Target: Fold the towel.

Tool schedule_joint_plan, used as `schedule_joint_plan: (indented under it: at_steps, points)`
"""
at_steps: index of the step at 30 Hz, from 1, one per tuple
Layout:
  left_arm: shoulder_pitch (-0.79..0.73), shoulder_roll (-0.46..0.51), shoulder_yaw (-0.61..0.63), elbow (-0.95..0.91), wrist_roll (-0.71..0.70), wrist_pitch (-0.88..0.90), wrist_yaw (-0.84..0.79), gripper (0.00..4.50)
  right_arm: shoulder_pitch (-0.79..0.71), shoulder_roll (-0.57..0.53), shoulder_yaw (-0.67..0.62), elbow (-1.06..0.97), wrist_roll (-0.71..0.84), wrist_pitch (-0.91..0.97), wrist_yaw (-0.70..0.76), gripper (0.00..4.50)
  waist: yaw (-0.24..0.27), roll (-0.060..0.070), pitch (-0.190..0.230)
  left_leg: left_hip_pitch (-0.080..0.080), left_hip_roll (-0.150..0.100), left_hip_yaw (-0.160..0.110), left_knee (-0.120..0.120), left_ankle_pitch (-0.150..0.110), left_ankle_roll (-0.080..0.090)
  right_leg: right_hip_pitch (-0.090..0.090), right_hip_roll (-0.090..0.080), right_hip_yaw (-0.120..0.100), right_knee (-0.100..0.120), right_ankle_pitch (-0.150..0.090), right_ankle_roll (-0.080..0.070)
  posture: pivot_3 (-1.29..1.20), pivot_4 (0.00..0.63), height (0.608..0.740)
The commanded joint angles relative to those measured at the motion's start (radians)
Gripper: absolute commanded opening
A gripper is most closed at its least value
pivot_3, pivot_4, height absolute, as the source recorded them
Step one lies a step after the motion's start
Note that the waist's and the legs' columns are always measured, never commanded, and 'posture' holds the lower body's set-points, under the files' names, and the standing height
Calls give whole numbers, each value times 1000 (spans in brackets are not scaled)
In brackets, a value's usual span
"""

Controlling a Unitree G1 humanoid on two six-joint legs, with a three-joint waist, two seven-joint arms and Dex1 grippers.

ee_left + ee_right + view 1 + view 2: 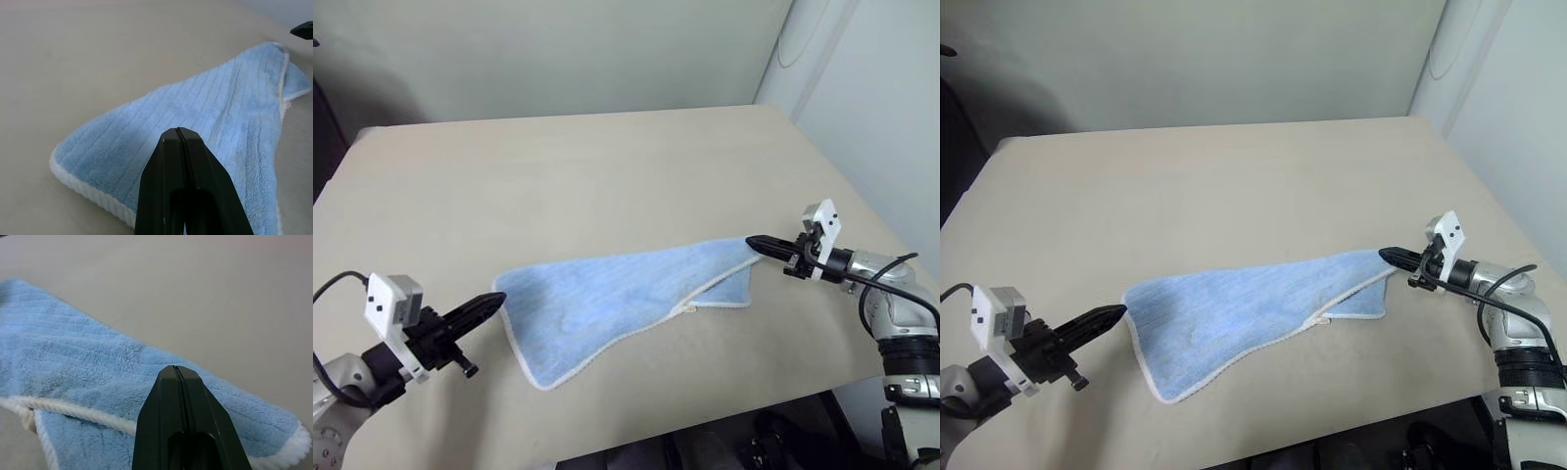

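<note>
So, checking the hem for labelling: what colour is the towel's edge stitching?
White, on the light-blue towel; the right wrist view shows it best.

The towel (617, 304) was a soft light-blue terry cloth with faint ribs and a thin white stitched hem. It lay on a beige surface, a little below the middle of the head-camera frame, stretched in a long slanted shape from the lower left to the right. It was partly folded: an upper layer lay over a lower one, and the lower layer showed at the right end under a white hem line. The lower-left corner was rounded and flat.
</note>
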Motion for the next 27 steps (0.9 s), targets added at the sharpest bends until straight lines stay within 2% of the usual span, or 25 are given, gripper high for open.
schedule_joint_plan:
  at_steps: [1, 12, 20, 27]
  points:
    - [0, 9, 13, -19, -13, 5, -5, 30, 13, -24, -50, -54, 33, 12, -7, 0, 1, 0, 0, 0, 0, 0, 0, 0, 0, 0, 0, 0, 0, 0, 0, 0, 150, 740]
    - [-53, 13, -27, -13, 1, 19, 7, 30, 26, -20, -74, -57, 30, 12, -60, 0, 0, 0, 0, 0, 0, 0, 0, 0, 0, 0, 0, 0, 0, 0, 0, 0, 150, 740]
    - [-114, -10, -116, 14, 44, -4, 22, 30, 28, -5, -71, -58, 15, 0, -119, 0, 0, 0, 0, 0, 0, 0, 1, 0, 0, 0, 0, 0, 0, 0, 1, 0, 150, 740]
    - [-93, -35, -143, -15, 65, -17, 25, 30, -14, -4, -54, -3, -18, -30, -151, 0, -1, 0, 0, 0, 0, 0, 0, 0, 0, 0, 0, 0, 0, 0, 1, 0, 150, 740]
